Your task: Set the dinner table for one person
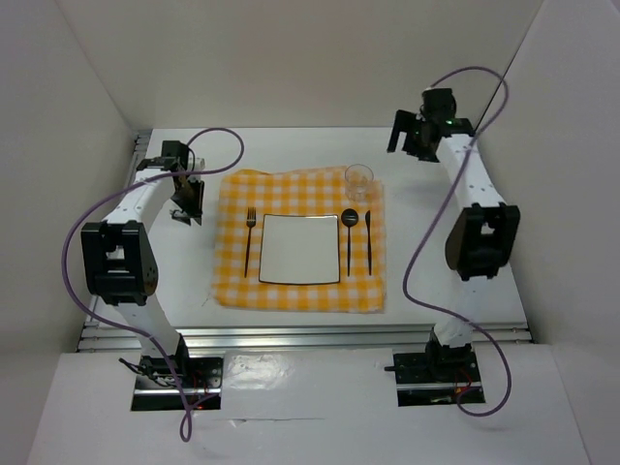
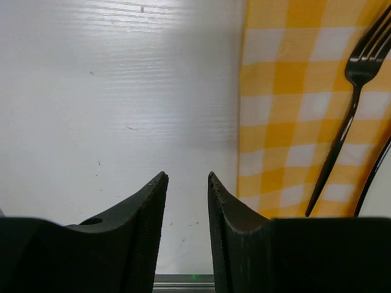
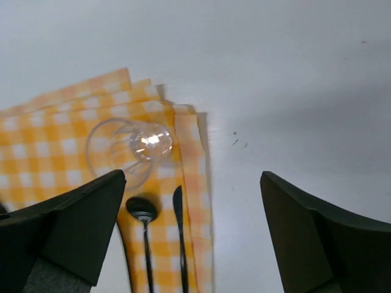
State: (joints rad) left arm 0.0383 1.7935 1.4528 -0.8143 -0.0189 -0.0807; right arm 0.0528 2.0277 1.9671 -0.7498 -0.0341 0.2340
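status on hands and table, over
Left hand part open, empty, beside cloth. Right hand wide open, empty, clear of glass. Table set: plate, fork, spoon, knife, glass on cloth. Nothing in the way.

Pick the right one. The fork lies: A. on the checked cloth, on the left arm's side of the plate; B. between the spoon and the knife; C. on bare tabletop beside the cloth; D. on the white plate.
A: the fork lies on the checked cloth spread on the dinner table, beside the plate on the left arm's side; the spoon and knife lie on the other side.
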